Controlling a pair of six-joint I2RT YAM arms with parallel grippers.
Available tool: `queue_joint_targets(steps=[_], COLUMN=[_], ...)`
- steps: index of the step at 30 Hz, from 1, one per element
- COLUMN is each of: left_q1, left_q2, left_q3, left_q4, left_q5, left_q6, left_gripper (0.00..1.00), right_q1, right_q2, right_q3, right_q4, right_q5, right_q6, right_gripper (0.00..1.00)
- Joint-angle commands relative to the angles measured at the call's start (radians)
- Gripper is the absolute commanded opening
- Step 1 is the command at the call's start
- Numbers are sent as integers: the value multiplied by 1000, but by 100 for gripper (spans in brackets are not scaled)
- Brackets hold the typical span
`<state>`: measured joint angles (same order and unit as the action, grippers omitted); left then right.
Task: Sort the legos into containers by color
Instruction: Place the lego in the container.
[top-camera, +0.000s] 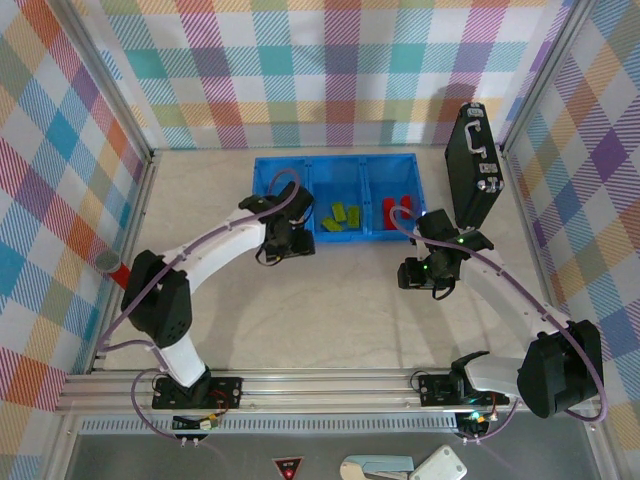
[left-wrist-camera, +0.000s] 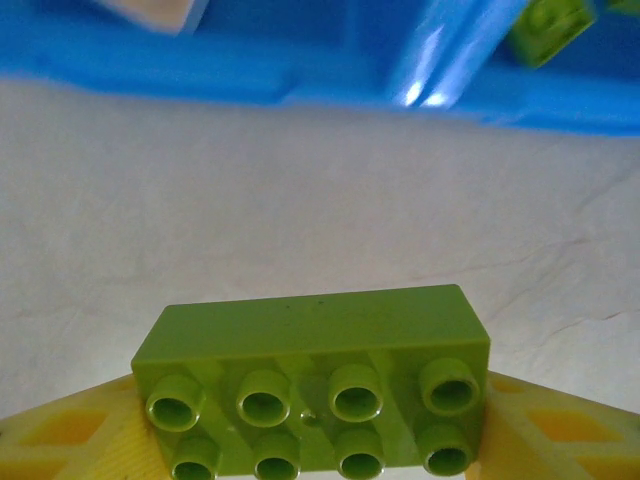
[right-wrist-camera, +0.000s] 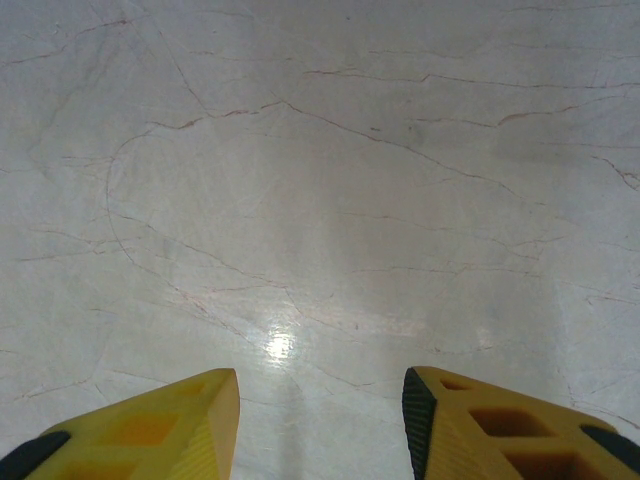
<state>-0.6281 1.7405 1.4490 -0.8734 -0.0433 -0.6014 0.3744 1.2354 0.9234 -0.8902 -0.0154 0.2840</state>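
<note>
A lime green lego brick (left-wrist-camera: 315, 375) sits between the yellow fingers (left-wrist-camera: 60, 435) of my left gripper (top-camera: 296, 243), which is shut on it just in front of the blue tray (top-camera: 266, 170). Beyond it, the tray's front wall (left-wrist-camera: 300, 75) runs across the left wrist view, with another green lego (left-wrist-camera: 548, 28) inside. The tray's middle compartment holds green legos (top-camera: 341, 217) and the right one holds red legos (top-camera: 398, 209). A cream-white piece (left-wrist-camera: 150, 12) shows in the left compartment. My right gripper (right-wrist-camera: 320, 420) stands open over bare table, its body (top-camera: 422, 273) in front of the tray's right end.
A black briefcase-like case (top-camera: 473, 165) stands upright at the back right, close to the tray's right end. A red object (top-camera: 118, 272) lies by the left wall. Checked fabric walls enclose the pale marbled tabletop (top-camera: 330, 300).
</note>
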Motion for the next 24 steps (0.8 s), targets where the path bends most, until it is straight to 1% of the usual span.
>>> queue_joint_targets(steps=[1, 6, 8, 20, 24], left_q1=[-10, -12, -17, -27, -26], left_q2=[58, 143, 167, 317, 378], left_q3=[119, 273, 312, 472, 510], left_q4=[-46, -16, 14, 255, 327], left_q5=[7, 1, -17, -146, -165], left_q6=[61, 89, 102, 159, 182], left_gripper=[66, 65, 65, 65, 64], right_q1=[8, 8, 8, 8, 8], right_q2=[4, 4, 4, 0, -4], right_q3=[-11, -10, -10, -11, -11], right_q4=[3, 4, 3, 3, 3], right_q5=[5, 5, 6, 10, 8], right_q6=[5, 5, 6, 7, 6], right_gripper=[48, 48, 48, 48, 48])
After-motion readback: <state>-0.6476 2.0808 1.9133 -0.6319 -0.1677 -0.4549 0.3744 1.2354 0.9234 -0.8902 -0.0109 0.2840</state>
